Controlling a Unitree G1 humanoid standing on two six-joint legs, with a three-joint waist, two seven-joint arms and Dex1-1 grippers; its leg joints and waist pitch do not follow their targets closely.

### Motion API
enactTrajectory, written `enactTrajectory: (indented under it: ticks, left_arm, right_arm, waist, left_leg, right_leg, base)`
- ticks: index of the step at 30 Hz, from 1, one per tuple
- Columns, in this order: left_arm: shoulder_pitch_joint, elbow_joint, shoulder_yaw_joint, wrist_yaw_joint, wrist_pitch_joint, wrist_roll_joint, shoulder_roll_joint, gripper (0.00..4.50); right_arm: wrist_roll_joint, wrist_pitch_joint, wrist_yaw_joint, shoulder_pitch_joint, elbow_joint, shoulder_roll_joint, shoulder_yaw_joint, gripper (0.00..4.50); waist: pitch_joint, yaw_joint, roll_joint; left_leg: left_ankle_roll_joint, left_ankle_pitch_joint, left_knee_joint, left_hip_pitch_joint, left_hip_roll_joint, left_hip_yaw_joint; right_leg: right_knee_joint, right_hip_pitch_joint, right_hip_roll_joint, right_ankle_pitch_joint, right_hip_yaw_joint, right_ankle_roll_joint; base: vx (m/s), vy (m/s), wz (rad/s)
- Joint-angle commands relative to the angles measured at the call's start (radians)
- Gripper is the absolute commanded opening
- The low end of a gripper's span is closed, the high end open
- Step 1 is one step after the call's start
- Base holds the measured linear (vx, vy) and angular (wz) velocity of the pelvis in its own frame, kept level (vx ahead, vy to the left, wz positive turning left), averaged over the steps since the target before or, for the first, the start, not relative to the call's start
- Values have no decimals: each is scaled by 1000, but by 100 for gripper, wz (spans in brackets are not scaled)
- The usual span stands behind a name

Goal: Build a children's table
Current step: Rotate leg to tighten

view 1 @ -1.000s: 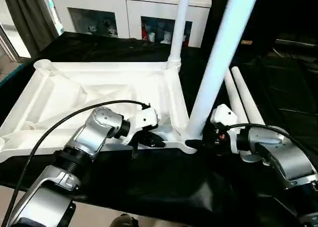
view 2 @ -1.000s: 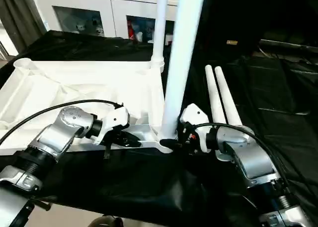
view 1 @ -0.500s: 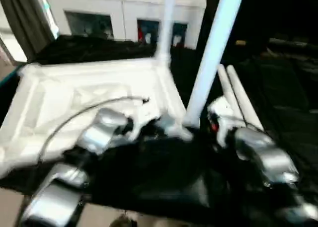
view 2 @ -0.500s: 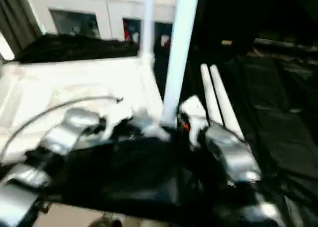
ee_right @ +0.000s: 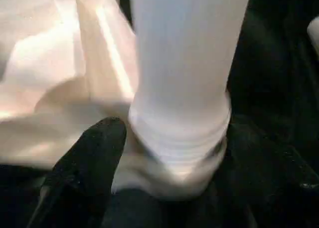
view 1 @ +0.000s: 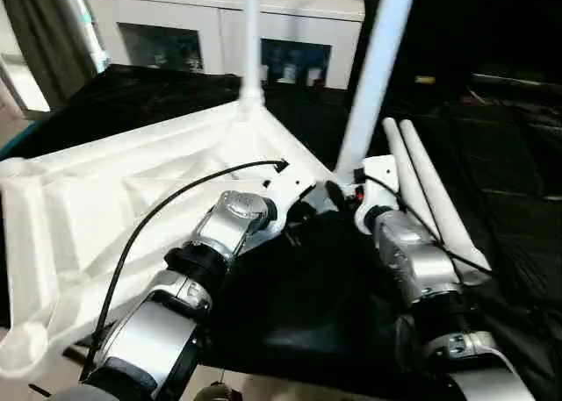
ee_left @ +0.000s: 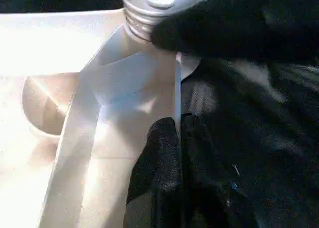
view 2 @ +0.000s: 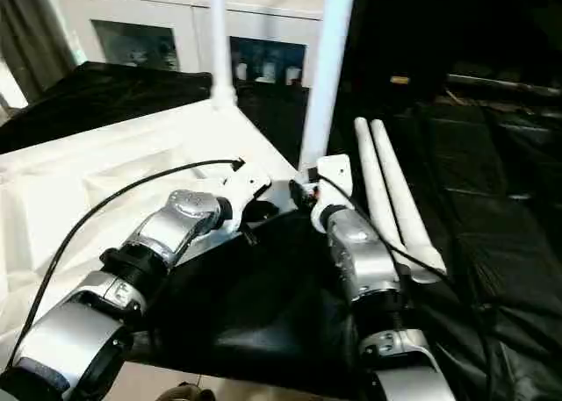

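The white tabletop lies upside down on the black cloth, ribs up and turned at an angle. One white leg stands in its far corner socket. A second leg stands in the corner nearest my grippers. My left gripper is shut on the tabletop's rim just beside that corner, and appears also in the head view. My right gripper is closed around the flared base of the second leg, one black finger on each side. Two loose legs lie side by side to the right.
A white glass-door cabinet stands behind the table. Black cloth covers the work surface, with a dark curtain at the far left. A black cable arches over my left forearm.
The tabletop has turned on the cloth: the corner with the held leg has gone away from me and the left end nearer. Both arms reach further forward. The camera has shifted too.
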Motion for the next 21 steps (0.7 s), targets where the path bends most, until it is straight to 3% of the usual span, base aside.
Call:
enactTrajectory:
  ticks: [1,4,5,8,10,12,13,19,21]
  left_arm:
    - [-15,24,-8,15,-11,12,-18,0]
    - [-17,29,-11,4,-21,10,-14,0]
    - [-8,18,-19,-39,-40,5,3,0]
    - [8,0,-32,-105,-77,0,29,0]
    - [44,-44,-51,-247,-134,-10,89,0]
    - [49,-51,-53,-264,-135,-13,97,0]
    - [64,-73,-61,-325,-158,-20,127,0]
    - [96,-129,-80,-458,-193,-37,190,0]
    - [109,-161,-87,-500,-191,-45,208,0]
  right_arm:
    - [4,3,37,0,29,21,40,378]
    - [-2,-9,35,-5,32,12,41,395]
    - [-3,-18,93,0,4,-29,55,395]
    - [-6,-28,175,12,-39,-86,76,395]
    - [-23,-45,355,52,-147,-215,118,395]
    - [-21,-44,376,58,-163,-230,120,395]
    - [-6,-32,456,75,-215,-287,125,395]
    - [35,6,610,116,-322,-405,147,395]
    - [50,26,656,128,-351,-430,156,395]
  waist:
    - [-66,-2,-2]
    - [-67,-1,-6]
    - [-66,0,-12]
    - [-71,5,-9]
    - [-69,16,-11]
    - [-69,15,-11]
    - [-72,19,-9]
    - [-71,24,-6]
    - [-70,27,-7]
  left_leg:
    - [-12,-304,-85,22,62,-46]
    - [-4,-287,-83,24,63,-43]
    - [2,-275,-83,21,62,-41]
    - [24,-222,-78,17,63,-38]
    - [49,-199,-75,13,67,-39]
    - [57,-186,-74,14,67,-36]
    - [63,-184,-73,14,66,-36]
    - [69,-179,-71,20,72,-33]
    - [69,-180,-73,16,74,-35]
  right_leg:
    - [-98,31,-103,-354,48,-169]
    - [-97,29,-103,-330,50,-175]
    - [-95,30,-102,-317,51,-180]
    - [-86,35,-101,-243,50,-189]
    - [-83,41,-103,-205,51,-185]
    - [-79,37,-100,-179,52,-197]
    - [-78,40,-101,-176,50,-209]
    - [-71,35,-99,-130,49,-245]
    - [-69,39,-101,-132,50,-247]
  base:
    - [0,0,0]
    - [0,0,0]
    - [0,0,0]
    - [0,0,0]
    - [0,0,0]
    - [0,0,0]
    - [0,0,0]
    - [0,0,0]
    - [0,0,0]
